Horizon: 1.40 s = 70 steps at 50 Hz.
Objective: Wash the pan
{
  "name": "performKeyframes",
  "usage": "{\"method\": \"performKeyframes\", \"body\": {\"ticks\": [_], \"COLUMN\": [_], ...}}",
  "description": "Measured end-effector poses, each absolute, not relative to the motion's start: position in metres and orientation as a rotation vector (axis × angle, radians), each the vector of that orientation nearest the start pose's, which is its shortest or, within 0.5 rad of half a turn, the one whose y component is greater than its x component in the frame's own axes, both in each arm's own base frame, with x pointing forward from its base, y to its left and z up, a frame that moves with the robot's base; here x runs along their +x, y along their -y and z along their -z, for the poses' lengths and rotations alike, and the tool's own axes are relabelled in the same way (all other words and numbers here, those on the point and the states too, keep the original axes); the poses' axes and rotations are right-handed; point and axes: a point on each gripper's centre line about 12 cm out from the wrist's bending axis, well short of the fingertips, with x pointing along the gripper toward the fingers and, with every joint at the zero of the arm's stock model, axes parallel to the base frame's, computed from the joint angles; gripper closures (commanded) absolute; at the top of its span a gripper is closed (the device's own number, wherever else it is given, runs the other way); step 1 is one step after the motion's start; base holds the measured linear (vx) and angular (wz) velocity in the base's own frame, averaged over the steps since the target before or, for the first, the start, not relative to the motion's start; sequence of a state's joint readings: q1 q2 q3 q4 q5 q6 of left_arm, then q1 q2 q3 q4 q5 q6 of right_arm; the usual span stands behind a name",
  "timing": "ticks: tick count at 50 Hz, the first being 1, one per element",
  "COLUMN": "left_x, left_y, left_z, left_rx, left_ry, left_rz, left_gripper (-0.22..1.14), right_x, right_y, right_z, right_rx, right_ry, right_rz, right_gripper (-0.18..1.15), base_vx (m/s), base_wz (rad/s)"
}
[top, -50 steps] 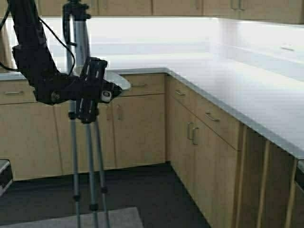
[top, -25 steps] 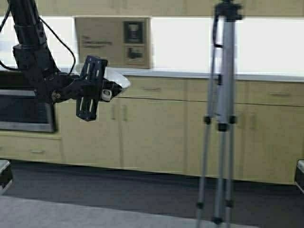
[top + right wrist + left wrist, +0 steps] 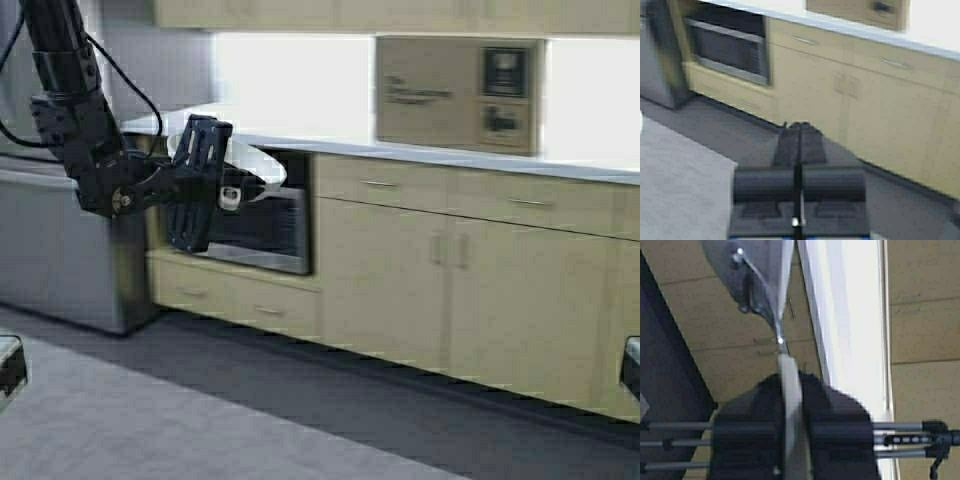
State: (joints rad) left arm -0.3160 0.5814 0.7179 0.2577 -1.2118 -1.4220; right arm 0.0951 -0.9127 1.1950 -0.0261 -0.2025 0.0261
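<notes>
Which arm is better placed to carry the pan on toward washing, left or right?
Left. The left pincer is shut on the pan's handle, holding it raised in front of the robot. The right pincer is shut, empty and low.

A kitchen: pale wood cabinets (image 3: 470, 270) under a long countertop (image 3: 480, 158), with a built-in oven (image 3: 265, 225)

A brown box (image 3: 460, 92) stands on the countertop (image 3: 560, 165), apparently alone.
</notes>
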Motion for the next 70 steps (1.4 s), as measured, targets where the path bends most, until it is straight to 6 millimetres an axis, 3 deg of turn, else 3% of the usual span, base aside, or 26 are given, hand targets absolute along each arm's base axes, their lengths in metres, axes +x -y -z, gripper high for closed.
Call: {"method": "performKeyframes", "body": {"ticks": [12,28,55,70], "left_x": [0.376,0.363,0.365,0.364], "left_y": [0.148,0.15,0.132,0.133], "left_z": [-0.054,-0.051,-0.049,-0.048], "left_rx": [-1.303,-1.309,-1.368,-1.386], "left_ry": [-0.423,-0.434,-0.389,-0.389], "left_rz": [0.415,0.439,0.407,0.408], "left_gripper": [0.89,0.89,0.89,0.89], "right_x": [0.202,0.202,0.201,0.202], "right_y": [-0.024,-0.024,-0.027,-0.027], "right_z": [-0.267,-0.267,-0.266,-0.264], "right_rx": [-0.005,-0.005,-0.004,-0.006], "right_ry": [-0.069,-0.066,-0.071,-0.08], "right_rz": [-0.12,-0.12,-0.136,-0.136], "right_gripper": [0.91,0.91,0.91,0.91], "base_vx": [0.2,0.17,0.19,0.19], "base_wz": [0.59,0.51,0.61,0.46]}}
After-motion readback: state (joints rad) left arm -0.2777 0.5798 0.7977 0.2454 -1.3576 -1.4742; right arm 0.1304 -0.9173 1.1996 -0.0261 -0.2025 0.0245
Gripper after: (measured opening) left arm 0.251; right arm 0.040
